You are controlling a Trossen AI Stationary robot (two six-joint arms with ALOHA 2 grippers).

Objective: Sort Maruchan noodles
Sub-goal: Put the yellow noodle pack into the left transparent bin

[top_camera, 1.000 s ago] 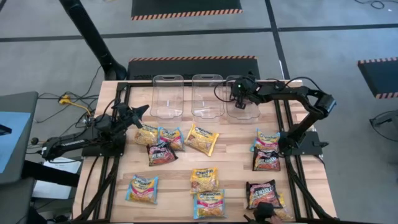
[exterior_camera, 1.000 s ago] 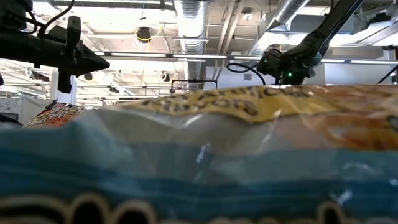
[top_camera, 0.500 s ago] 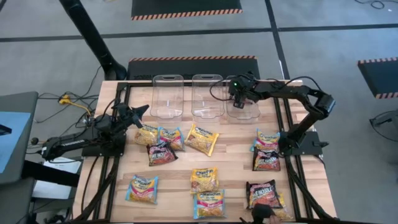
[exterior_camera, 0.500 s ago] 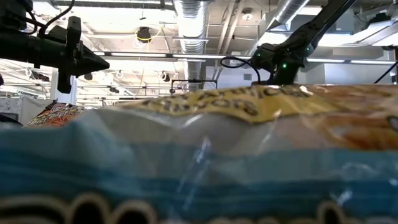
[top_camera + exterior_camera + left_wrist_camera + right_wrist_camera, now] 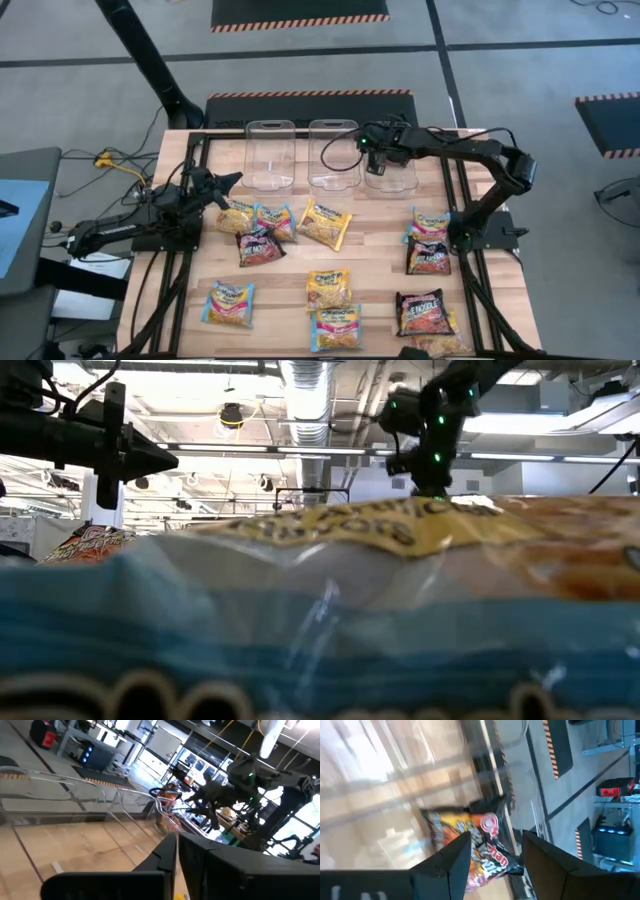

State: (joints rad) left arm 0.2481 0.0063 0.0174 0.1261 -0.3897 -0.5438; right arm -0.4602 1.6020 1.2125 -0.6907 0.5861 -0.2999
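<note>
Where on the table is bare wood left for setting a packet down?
Bare wood lies between the yellow packet and the right-hand packets, and along the left edge beside the blue packet. It is crowded below the left bin, where four packets bunch near the left gripper.

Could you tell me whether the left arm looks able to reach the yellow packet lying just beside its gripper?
Probably yes: the left gripper hovers right above that yellow packet, its fingers shut, and nothing stands between them; the right gripper is away at the clear bins.

Wooden table (image 5: pixel 380 215) carries bins (image 5: pixel 268 155), perhaps twelve packets (image 5: pixel 325 223).
</note>
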